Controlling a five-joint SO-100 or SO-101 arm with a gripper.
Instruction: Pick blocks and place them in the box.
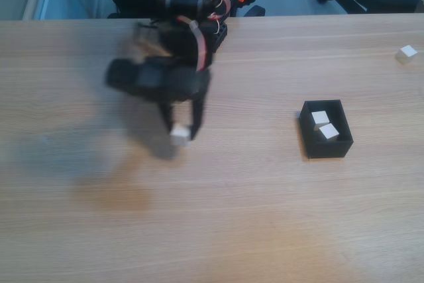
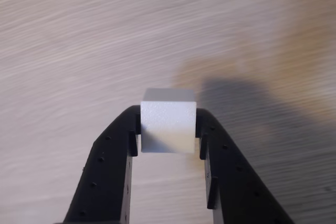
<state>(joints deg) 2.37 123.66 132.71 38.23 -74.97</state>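
One block (image 2: 168, 124) clamped in my gripper (image 2: 168, 140), arm blurred; two blocks (image 1: 324, 125) in box (image 1: 328, 148), another (image 1: 407, 52) at its 1 o'clock.

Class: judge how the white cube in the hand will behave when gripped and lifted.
The cube looks like grainy foam, so probably very light. Its flat faces sit squarely between the hand's fingers, so it likely won't roll. Hard squeezing might dent it.

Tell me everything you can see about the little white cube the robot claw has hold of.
The held cube is plain white with a fine grainy, foam-like surface and crisp edges. It sits upright, pinched on two opposite sides between the black fingers of the gripper. In the fixed view it is left of the black box, over the wooden table.
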